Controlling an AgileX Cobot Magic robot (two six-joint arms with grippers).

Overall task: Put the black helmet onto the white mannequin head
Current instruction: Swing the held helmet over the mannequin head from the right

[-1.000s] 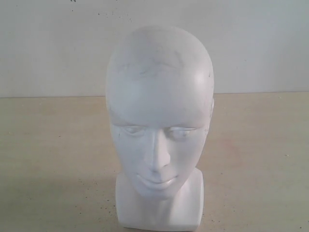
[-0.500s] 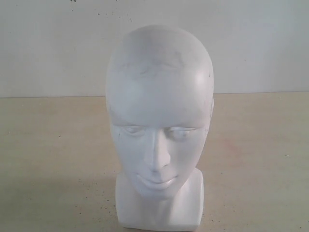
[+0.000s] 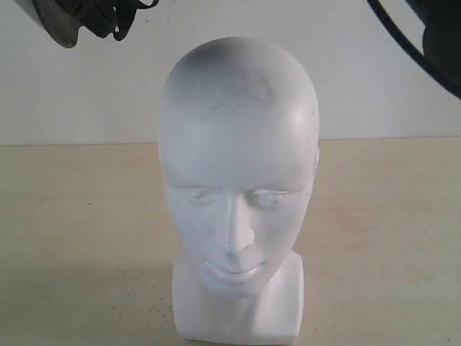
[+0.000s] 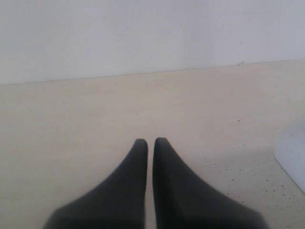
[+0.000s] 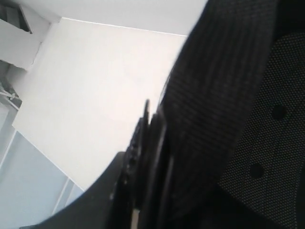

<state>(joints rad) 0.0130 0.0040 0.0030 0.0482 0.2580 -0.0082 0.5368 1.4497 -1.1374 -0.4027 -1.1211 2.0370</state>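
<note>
The helmet (image 3: 86, 18) hangs above the mannequin head (image 3: 238, 166), only its edges in sight. The right tool (image 5: 145, 167) seems clamped on its padded rim. The left tool (image 4: 150, 143), closed and empty, sits low beside the head's base. Centre the opening over the crown, level it, then lower straight.

exterior close, frontal on white mannequin head (image 3: 238, 180), left wrist low
</note>
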